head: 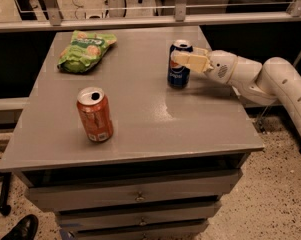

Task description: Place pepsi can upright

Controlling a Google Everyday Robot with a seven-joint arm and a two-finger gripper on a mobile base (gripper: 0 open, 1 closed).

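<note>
- Pepsi can (pixel 178 77): one, blue, white "pepsi" lettering low on its side; upright on the grey table (pixel 155 129), beyond and right of the orange can (pixel 95 115)
- Gripper (pixel 182 55): one, reaching in from right of the orange can, opening at the pepsi can near its top
- Orange can: one, upright, tab hole open, label unreadable
- Green snack bag (pixel 85 50): one, lying flat beyond the orange can, print unreadable
- Drawers (pixel 140 198): three, below the orange can
</note>
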